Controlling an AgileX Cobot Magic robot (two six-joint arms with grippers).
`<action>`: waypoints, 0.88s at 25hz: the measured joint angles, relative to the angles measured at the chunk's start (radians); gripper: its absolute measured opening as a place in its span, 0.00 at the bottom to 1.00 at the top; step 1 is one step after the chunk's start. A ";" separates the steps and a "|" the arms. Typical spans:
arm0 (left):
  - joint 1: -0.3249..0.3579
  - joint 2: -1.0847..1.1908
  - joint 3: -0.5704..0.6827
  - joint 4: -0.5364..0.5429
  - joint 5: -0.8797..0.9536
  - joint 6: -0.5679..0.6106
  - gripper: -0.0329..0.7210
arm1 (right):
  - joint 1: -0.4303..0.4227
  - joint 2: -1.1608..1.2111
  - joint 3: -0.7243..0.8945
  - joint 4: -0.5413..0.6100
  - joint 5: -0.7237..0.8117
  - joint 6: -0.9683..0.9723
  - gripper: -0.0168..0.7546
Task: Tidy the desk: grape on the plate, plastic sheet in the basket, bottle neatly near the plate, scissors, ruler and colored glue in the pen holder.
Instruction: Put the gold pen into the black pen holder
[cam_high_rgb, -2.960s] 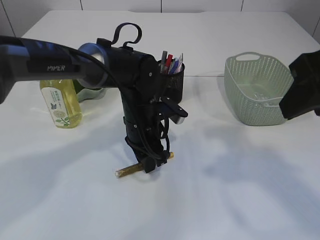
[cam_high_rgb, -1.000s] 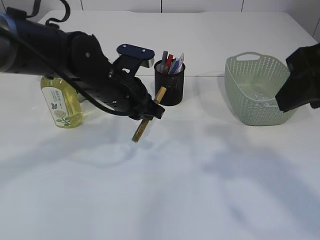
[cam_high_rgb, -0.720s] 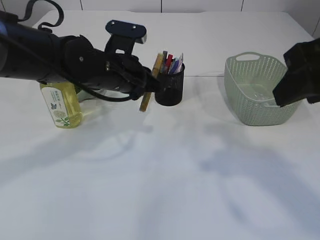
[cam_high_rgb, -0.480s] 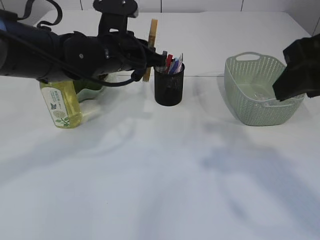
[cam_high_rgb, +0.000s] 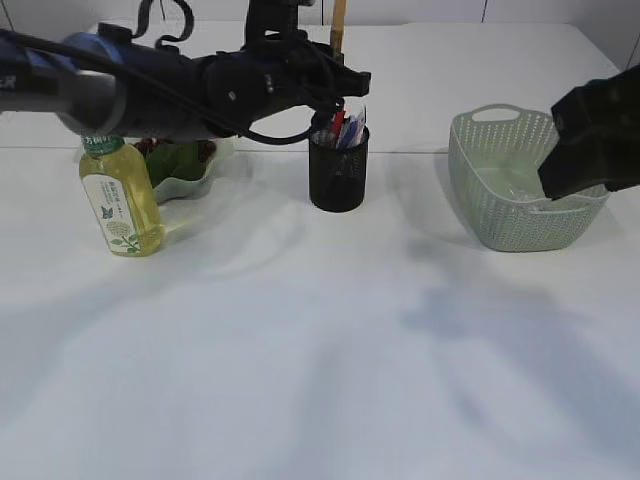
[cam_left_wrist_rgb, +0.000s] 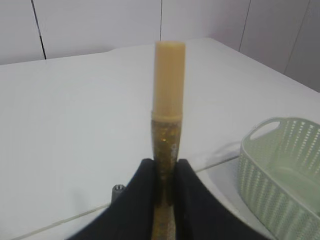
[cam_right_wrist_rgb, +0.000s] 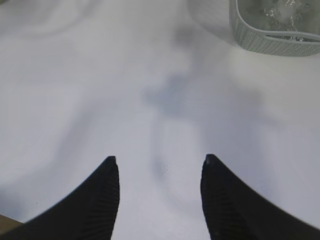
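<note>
Fingers of the left arm pinch the colored glue, now raised upright above the pen holder near the worktop's rear edge, lifted off the bare front; only lowering remains. Bottle stands left, basket right. Right fingers hang spread, empty, over open worktop.

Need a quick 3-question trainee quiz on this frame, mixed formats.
1. True or false: the left hand is shut on the glitter glue stick.
2. Where is the glue stick relative to the pen holder? A) inside it B) held upright above it C) lying on the table
3. Fill in: the right hand is ___ and holds nothing.

Key: 1 true; 2 B; 3 open
</note>
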 joint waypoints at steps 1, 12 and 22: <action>0.000 0.017 -0.021 0.000 0.000 0.000 0.14 | 0.000 0.004 0.000 0.000 0.000 0.000 0.56; 0.038 0.136 -0.154 -0.018 0.010 -0.001 0.14 | 0.000 0.012 0.000 -0.002 0.000 0.000 0.56; 0.048 0.141 -0.156 -0.024 0.023 -0.007 0.15 | 0.000 0.012 0.000 -0.002 -0.009 0.000 0.56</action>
